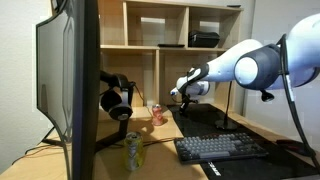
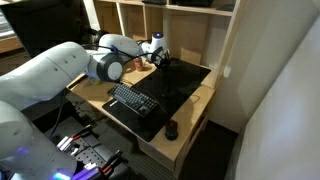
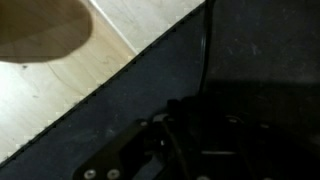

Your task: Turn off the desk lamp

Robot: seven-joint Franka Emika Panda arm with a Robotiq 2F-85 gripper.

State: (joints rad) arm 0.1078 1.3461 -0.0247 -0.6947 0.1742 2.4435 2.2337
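The desk lamp shows as a thin black upright stem (image 1: 228,104) at the back of the black desk mat, rising behind my arm. Its head is hidden, and no bright light shows. My gripper (image 1: 182,94) hangs low over the mat's far part, left of the stem. It also shows in an exterior view (image 2: 162,62), close to the shelf unit. In the wrist view the picture is very dark. My fingers (image 3: 190,150) are dim shapes over the black mat (image 3: 250,50), and a thin black line (image 3: 205,40) runs up from them. Whether the jaws are open or shut does not show.
A monitor (image 1: 70,80) stands close at the left, with black headphones (image 1: 115,95) on a stand behind it. A red can (image 1: 157,114) and a yellow can (image 1: 133,148) stand on the wooden desk. A keyboard (image 1: 220,147) lies on the mat, and a mouse (image 2: 171,130) near the front. Shelves (image 1: 190,30) rise behind.
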